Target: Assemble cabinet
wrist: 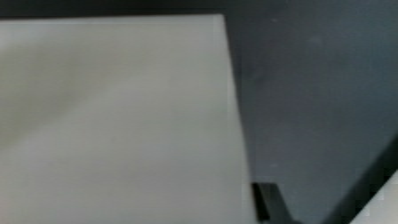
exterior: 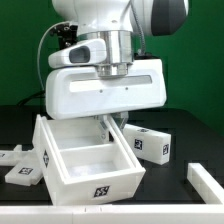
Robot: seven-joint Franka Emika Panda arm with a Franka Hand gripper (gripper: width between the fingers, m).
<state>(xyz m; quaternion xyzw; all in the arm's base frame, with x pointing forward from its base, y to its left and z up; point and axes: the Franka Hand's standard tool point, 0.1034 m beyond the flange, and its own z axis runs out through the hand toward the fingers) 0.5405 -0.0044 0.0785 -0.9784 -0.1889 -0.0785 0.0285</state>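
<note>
on the exterior view's left lies a small tagged piece [exterior: 22, 172], with a flat white sliver [exterior: 8, 155] just beyond it at the frame's edge; i cannot tell what the sliver is.

in the middle stands the cabinet box [exterior: 88, 172], open at the top and tilted up from the dark table [exterior: 190, 150]. my gripper [exterior: 104, 124] hangs over its far wall with the fingers closed on it. they pinch the thin wall between them. from the wrist i see only a broad white face [wrist: 107, 120], most likely part of the box, and one of my fingertips [wrist: 267, 203] dark beside it.

i judge the step in hand to be moving the box by its pinched wall. to do it well i would:
- stay low on the wall, so the box slides and does not tip
- move straight and slowly, so it does not swing
- mind the tagged panel [exterior: 150, 143], which sits just beside the box's corner on the exterior view's right

further right, well apart, a white piece [exterior: 205, 180] is cut off by the frame.

the count:
- one box
- one small piece and one unclear sliver on the left
- one panel and one cut-off piece on the right
- two tags showing on the box, one on its side wall and one on its front
</note>
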